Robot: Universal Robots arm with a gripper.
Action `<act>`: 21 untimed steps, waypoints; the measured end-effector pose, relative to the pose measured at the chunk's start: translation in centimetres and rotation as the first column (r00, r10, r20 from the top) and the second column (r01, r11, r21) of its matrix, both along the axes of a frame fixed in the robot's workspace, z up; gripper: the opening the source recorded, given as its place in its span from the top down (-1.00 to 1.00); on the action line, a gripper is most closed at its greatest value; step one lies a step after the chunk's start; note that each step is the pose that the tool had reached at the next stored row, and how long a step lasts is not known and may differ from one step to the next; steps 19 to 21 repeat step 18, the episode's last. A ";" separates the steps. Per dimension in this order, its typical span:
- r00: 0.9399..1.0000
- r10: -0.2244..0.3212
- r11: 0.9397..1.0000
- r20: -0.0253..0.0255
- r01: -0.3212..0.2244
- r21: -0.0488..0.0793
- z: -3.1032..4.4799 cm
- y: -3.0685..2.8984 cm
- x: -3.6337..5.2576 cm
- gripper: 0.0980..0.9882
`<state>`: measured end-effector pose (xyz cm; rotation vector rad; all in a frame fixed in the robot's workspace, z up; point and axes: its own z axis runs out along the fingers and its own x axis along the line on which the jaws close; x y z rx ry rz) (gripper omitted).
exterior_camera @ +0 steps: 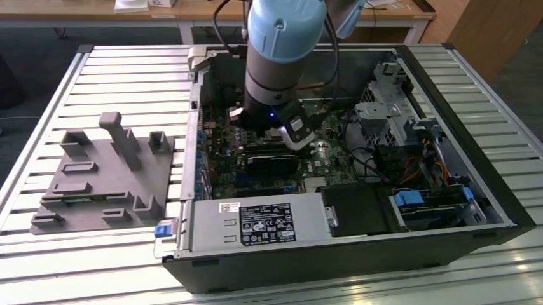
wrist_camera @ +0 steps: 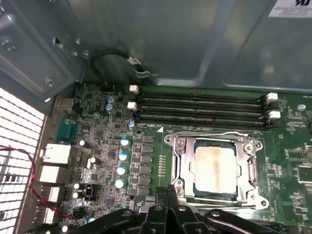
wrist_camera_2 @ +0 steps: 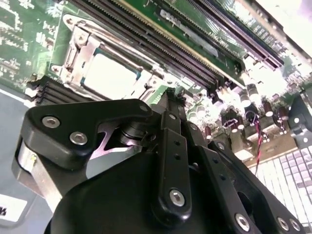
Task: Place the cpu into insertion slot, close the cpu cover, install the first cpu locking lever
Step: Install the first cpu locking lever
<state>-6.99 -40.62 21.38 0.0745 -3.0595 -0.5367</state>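
The cpu [wrist_camera: 216, 167], a dull silver square, lies in the insertion slot on the green motherboard [wrist_camera: 97, 141]. The cpu cover [wrist_camera: 181, 158], a silvery frame, lies flat around it, with the chip's top showing through the cut-out. In the second wrist view the cpu [wrist_camera_2: 109, 75] and the cpu cover [wrist_camera_2: 73, 48] sit just beyond my fingertips. My gripper [wrist_camera: 167, 191] is shut with nothing between its fingers, its tips beside one edge of the socket; it shows too in the second wrist view [wrist_camera_2: 171, 93]. In the exterior view the gripper [exterior_camera: 294, 143] reaches down into the open computer case.
Long black memory slots [wrist_camera: 200, 105] run along one side of the socket. A black rectangular card [exterior_camera: 271, 164], a power supply [exterior_camera: 254, 225] and a metal drive cage [exterior_camera: 386, 114] crowd the case. A grey fixture [exterior_camera: 102, 171] stands on the slatted table at the exterior view's left.
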 end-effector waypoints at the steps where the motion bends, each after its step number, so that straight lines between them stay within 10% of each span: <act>1: 1.000 0.000 1.000 0.001 0.000 0.000 0.17 0.01 0.00 0.98; 21: 1.000 -0.007 1.000 0.014 0.007 -0.001 1.78 0.05 0.00 0.98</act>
